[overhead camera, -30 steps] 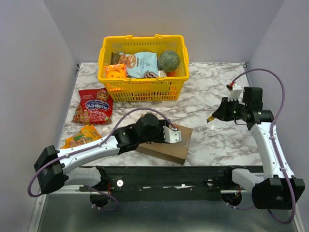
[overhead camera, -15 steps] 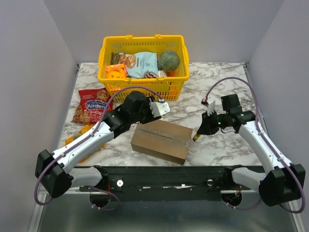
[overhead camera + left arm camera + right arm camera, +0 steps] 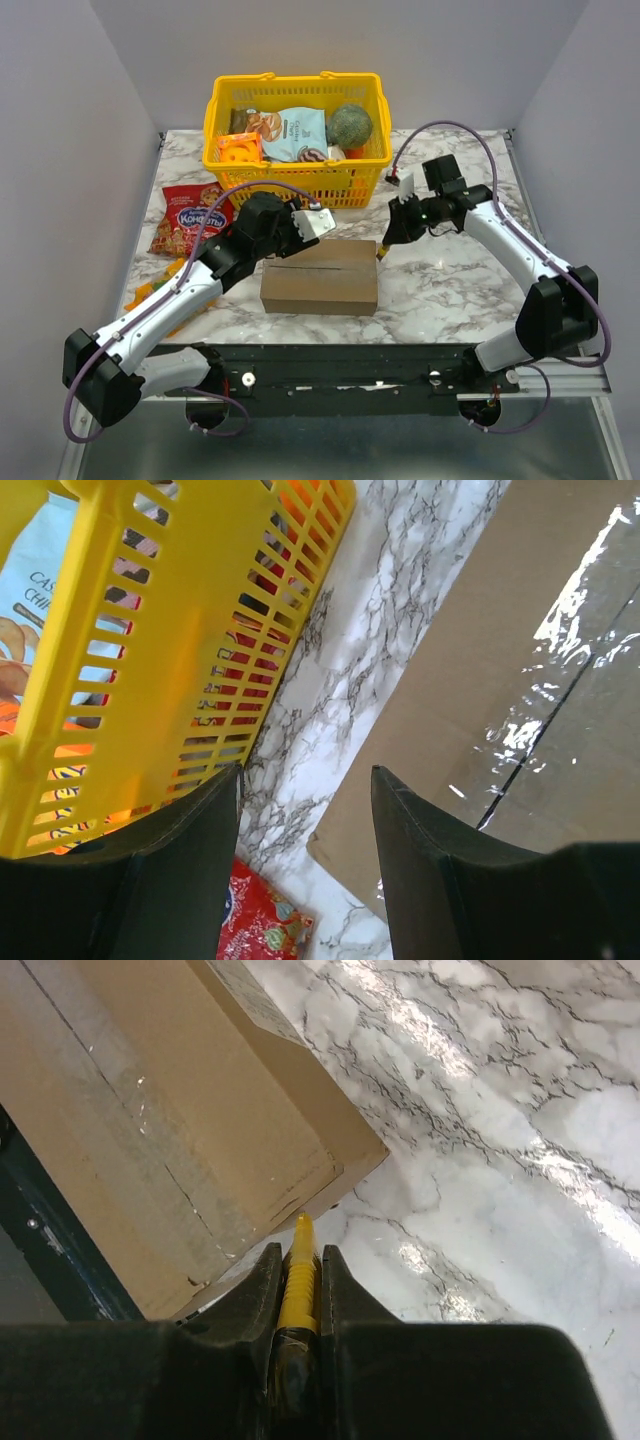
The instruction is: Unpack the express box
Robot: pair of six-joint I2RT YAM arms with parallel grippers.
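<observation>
Right gripper (image 3: 298, 1252) clamped on a slim yellow plastic tool (image 3: 298, 1285), tip poking past the fingers, hanging just beside the far right corner of the plain brown cardboard box (image 3: 320, 275); contact impossible to tell. Left gripper (image 3: 306, 772) with jaws apart and nothing between them, poised over the narrow strip between the box's far long edge and the front wall of the yellow slotted plastic basket (image 3: 295, 185). Box flat and closed at the middle of the near table edge, glossy clear tape along its top seam. Tight room behind it, wide open room to its right. Red snack bag (image 3: 192, 220) and orange packet (image 3: 160, 285) crowding the left side. White grey-veined marble tabletop (image 3: 450, 285) underneath, pale plain walls on three sides.
</observation>
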